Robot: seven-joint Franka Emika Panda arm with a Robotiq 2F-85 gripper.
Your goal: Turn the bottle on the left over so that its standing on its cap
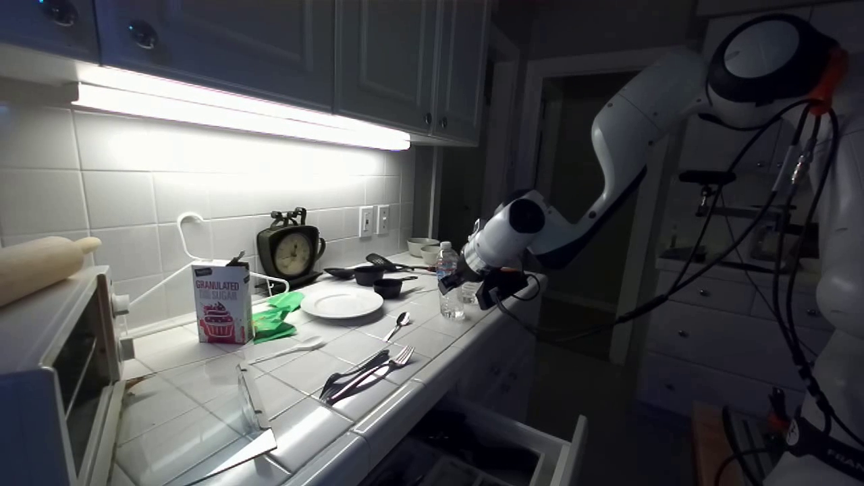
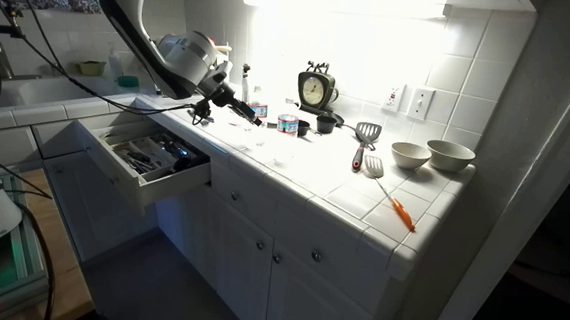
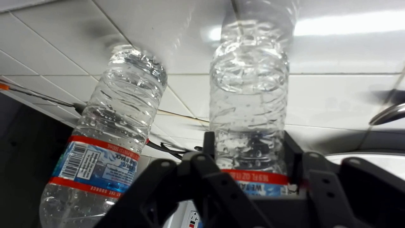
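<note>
Drawer (image 2: 176,184) open below front edge of ctr (image 2: 346,190). Gripper (image 3: 250,148) pinching L clear btl (image 3: 248,107), one finger ea. side; btl upright on ctr nr front edge, cap (image 1: 445,246) up. 2nd btl (image 3: 107,133) upright just beside, twd bowls (image 2: 409,159). Farther in: spoon (image 1: 399,322), then plate (image 1: 342,304). Clock (image 1: 293,253) & sugar box (image 1: 221,304) nr back edge.

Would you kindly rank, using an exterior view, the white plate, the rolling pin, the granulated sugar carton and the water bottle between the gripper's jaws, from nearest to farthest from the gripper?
1. Water bottle: between the jaws of the gripper.
2. White plate: left of the bottle in that view.
3. Granulated sugar carton: left of the plate.
4. Rolling pin: far left, atop the toaster oven.
</note>
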